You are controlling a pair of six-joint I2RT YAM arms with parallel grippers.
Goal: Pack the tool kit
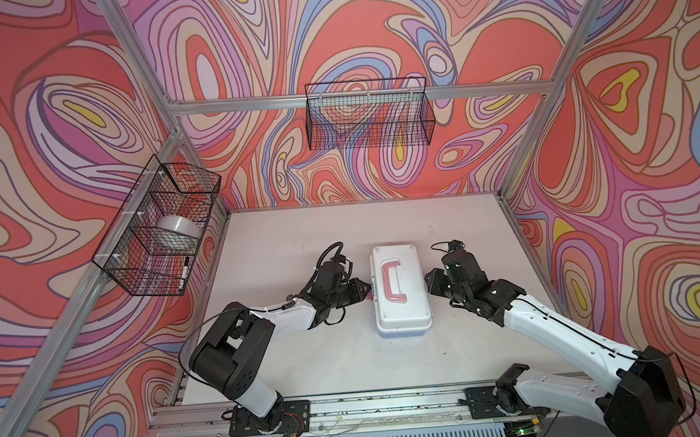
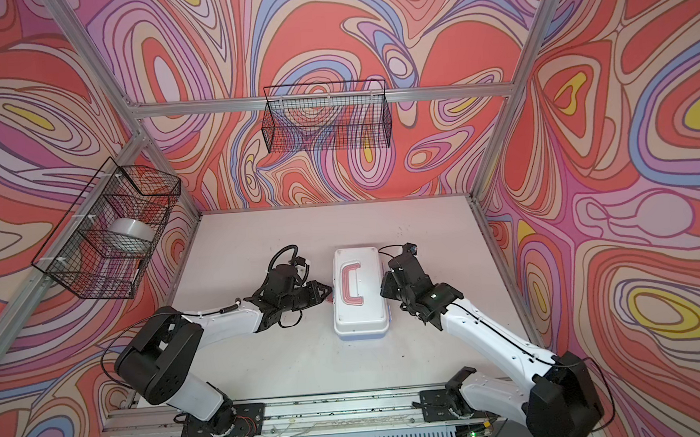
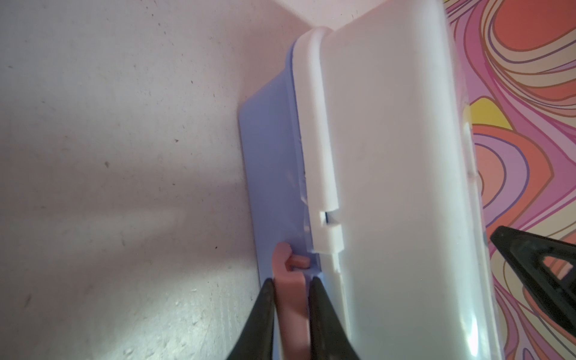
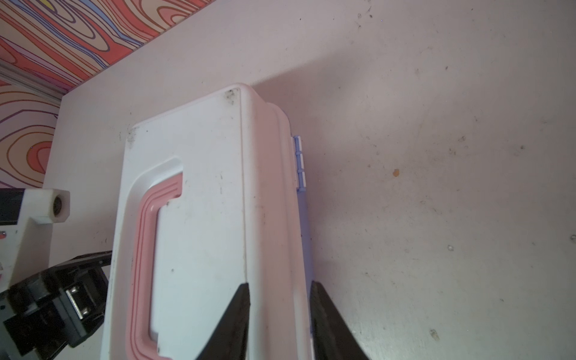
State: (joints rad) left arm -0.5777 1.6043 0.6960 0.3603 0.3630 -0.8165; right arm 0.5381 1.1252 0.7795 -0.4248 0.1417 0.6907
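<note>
1. tool kit [image 1: 412, 307] sits lid up, mid table [image 1: 291, 239], between my two arms.
2. my left pincer [image 3: 291, 280] is pinched on the pink latch [image 3: 288, 314], on the kit's side facing that arm.
3. my right pincer [image 4: 279, 285] straddles the hinge-side edge: one finger on the lid, the other on the side wall.

Wire basket [image 1: 135, 278] with tape roll [image 1: 176, 234], marker [image 1: 184, 273], rear basket [image 1: 369, 114]

My white table [image 1: 291, 239] looks scuffed and speckled. I see the closed tool kit [image 1: 401, 303] sitting flat near its middle, handle up.
</note>
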